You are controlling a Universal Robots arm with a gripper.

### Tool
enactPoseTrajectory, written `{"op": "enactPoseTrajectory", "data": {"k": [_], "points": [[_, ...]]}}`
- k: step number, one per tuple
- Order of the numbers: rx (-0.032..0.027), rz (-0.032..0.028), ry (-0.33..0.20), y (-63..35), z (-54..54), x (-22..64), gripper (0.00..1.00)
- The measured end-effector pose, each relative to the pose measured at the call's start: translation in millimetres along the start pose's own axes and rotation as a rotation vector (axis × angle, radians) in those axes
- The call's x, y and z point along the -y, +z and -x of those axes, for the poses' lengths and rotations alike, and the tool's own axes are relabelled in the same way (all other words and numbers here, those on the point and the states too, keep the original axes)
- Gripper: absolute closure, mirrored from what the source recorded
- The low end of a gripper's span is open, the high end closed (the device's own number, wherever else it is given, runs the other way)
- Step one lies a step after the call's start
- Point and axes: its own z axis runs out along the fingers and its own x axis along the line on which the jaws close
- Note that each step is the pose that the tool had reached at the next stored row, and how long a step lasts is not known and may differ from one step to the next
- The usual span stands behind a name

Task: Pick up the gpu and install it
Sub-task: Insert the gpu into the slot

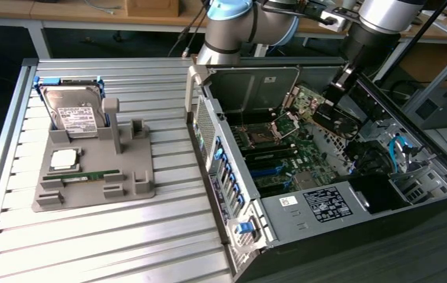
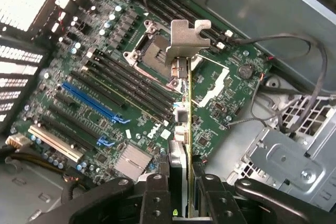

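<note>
A: Arm pose?
B: The grey-and-blue jointed robot arm comes in from the top of the exterior view and bends down into the open black tower computer case.
A: Gripper?
B: The black two-finger gripper is partway closed. Its fingers clamp either side of the gpu, a thin dark green card seen edge-on in the wrist view. The card's silvery stamped metal bracket sits at the end away from the gripper.
A: Where's the card?
B: Inside the case, over the green motherboard, just beside the square metal CPU socket. Can't tell if it touches a slot.
A: Rest of the case?
B: A long blue plastic slot, a finned silver heatsink and grey cables.
A: Outside?
B: A grey moulded plastic fixture sits on the ribbed aluminium table. In it:
- a boxy silver hard drive with a white label, standing up
- a narrow green RAM stick, lying flat
- a square silver processor chip
</note>
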Motion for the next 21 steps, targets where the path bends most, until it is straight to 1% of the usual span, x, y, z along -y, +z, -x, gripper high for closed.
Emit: {"op": "enactPoseTrajectory", "data": {"k": [7,21], "points": [[0.0008,0.0005,-0.073,0.5,0.0,0.0,0.73],[0.0022,0.0013,-0.199,1.7,0.0,0.0,0.73]]}}
